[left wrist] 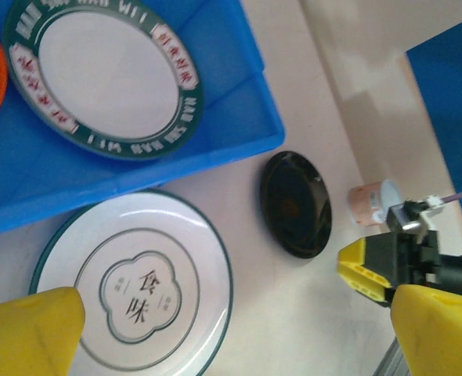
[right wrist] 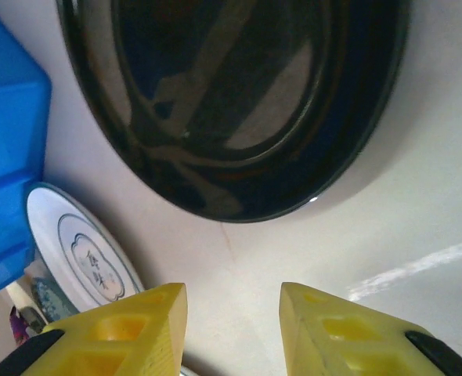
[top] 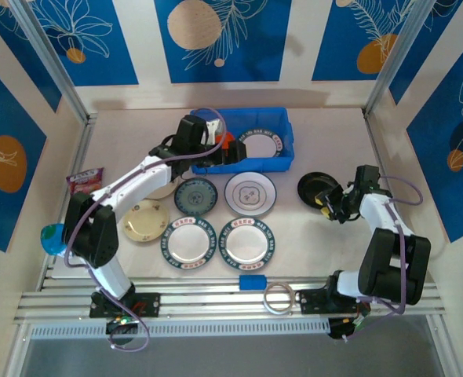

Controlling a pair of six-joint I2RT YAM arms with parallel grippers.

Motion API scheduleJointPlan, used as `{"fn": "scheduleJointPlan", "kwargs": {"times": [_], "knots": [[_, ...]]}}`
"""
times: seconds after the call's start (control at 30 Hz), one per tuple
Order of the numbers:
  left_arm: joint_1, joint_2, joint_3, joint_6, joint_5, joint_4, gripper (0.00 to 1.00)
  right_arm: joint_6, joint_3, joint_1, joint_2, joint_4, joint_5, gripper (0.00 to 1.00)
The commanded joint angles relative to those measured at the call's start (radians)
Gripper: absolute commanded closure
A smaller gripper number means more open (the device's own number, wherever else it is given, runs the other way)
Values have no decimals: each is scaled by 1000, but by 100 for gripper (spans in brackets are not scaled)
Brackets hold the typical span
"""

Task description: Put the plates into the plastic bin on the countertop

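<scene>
Right of the plastic bin, right gripper closing near black plate; we should hook its rim squarely; left gripper released

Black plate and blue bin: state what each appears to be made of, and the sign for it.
Black plate: glossy, probably glazed ceramic or melamine. Its dark surface gives clear mirror-like reflections in the right wrist view, but the look alone cannot settle which of the two it is.
Blue bin: moulded plastic, smooth with a soft sheen. The colour is an even bright blue and the corners and rim are rounded.
</scene>
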Motion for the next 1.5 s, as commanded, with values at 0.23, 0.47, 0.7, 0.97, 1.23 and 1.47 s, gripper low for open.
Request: {"fn": "scheduleJointPlan", "kwargs": {"times": [0.23,0.47,0.7,0.97,1.23,1.47], "knots": [[23,1,-30,-47,67,118,1,-5,-2,-51,45,-24,39,66],[30,23,-27,-52,76,131,2,-8,42,-55,93,-18,61,66],[40,50,-33,-69,94,149,3,2,59,-58,148,21,71,66],[41,61,-49,-90,104,176,4,19,67,-57,213,79,78,67],[41,77,-60,-111,114,199,6,23,73,-53,249,112,99,71],[41,85,-64,-117,113,211,7,30,77,-50,268,138,107,80]]}}
